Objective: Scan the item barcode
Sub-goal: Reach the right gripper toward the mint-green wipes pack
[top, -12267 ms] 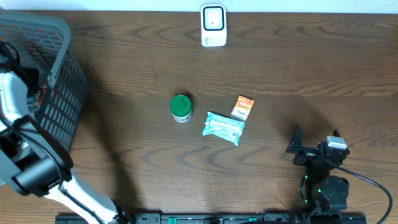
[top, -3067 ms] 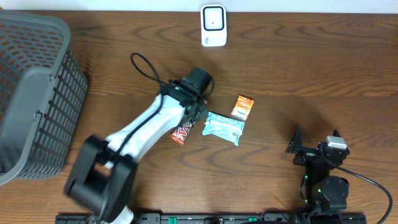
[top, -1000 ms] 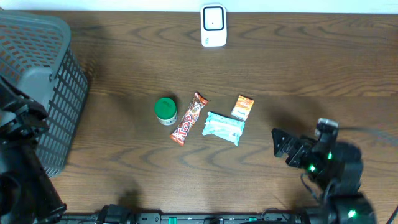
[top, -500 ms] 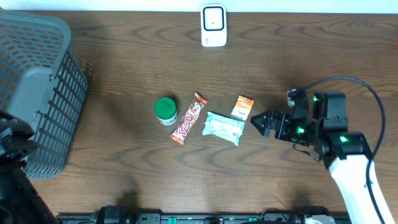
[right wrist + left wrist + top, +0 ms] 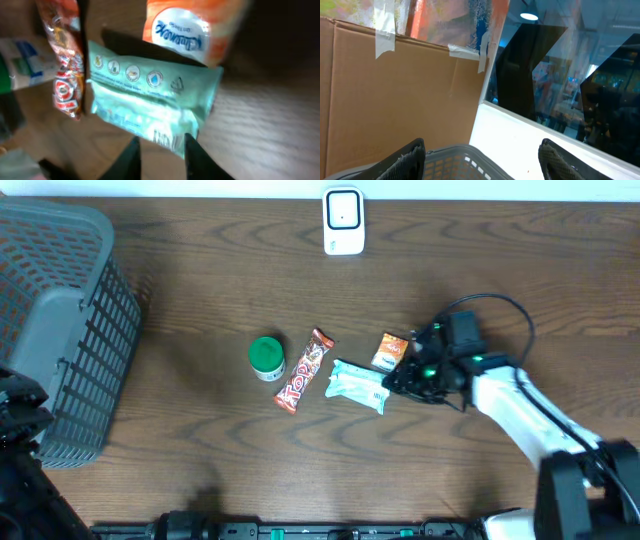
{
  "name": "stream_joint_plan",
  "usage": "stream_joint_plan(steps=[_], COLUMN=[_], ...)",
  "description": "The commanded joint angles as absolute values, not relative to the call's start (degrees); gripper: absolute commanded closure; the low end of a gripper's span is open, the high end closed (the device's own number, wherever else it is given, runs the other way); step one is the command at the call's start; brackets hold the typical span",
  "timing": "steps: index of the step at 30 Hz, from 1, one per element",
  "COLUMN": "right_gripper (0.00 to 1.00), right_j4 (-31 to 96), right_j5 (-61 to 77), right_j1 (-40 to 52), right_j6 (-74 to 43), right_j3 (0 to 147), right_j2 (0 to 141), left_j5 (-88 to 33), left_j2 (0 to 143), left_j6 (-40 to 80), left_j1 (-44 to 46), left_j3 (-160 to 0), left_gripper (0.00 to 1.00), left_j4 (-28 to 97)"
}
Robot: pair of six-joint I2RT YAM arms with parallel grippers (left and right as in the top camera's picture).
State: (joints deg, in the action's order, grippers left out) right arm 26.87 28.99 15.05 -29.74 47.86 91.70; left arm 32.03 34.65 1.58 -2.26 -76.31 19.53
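Note:
A teal packet [image 5: 358, 384] lies flat mid-table with its barcode end toward my right gripper [image 5: 396, 384]. In the right wrist view that gripper [image 5: 161, 150] has its jaws drawn narrow, still closing just short of the barcode edge of the teal packet [image 5: 150, 95]. The white scanner [image 5: 343, 221] stands at the table's far edge. My left gripper [image 5: 482, 165] is open with nothing between its fingers, above the grey basket's rim [image 5: 470, 152].
An orange packet [image 5: 391, 351] lies just behind the right gripper. A red candy bar [image 5: 305, 369] and a green-lidded can [image 5: 266, 357] lie left of the teal packet. The grey basket [image 5: 50, 330] fills the left side.
The right arm swung left from the table's right side to the teal packet. Its jaws went from wide open to narrow, just short of the packet's edge. The left gripper rose and turned.

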Motion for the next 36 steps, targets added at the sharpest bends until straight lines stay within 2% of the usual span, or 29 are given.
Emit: stream_joint_plan(steps=[1,11,21,25,30,36], right_gripper=[0.83,0.78,0.81,0.85,0.99,0.99], right_j4=[24.6,13.2,12.5,11.3,11.6,16.7], right_j5=[23.5,17.8,14.5,14.2,15.8,25.5], right_j1=[17.2,17.6,17.7,17.7,17.7,17.7], right_j6=[-30.7,-31.2,-31.3,-31.3,-31.7,-31.7], right_j3=[48.5,48.5,48.5,48.5,48.5,48.5], right_j2=[94.3,96.3,98.9,101.5,103.1,103.0], left_j5=[31.9,31.9,31.9,31.9,31.9,31.9], left_j2=[34.2,34.2,34.2,34.2,34.2,34.2], left_j6=[2.3,2.3,2.3,2.3,2.3,2.3], left_j1=[-2.7,-2.7,-2.7,-2.7,-2.7,-2.7], left_j3=[-76.0,-75.9,-74.7,-73.9,-73.6,-73.6], left_gripper=[0.27,0.27,0.27,0.27,0.27,0.27], left_j4=[19.4,19.5,18.6,17.8,17.5,17.5])
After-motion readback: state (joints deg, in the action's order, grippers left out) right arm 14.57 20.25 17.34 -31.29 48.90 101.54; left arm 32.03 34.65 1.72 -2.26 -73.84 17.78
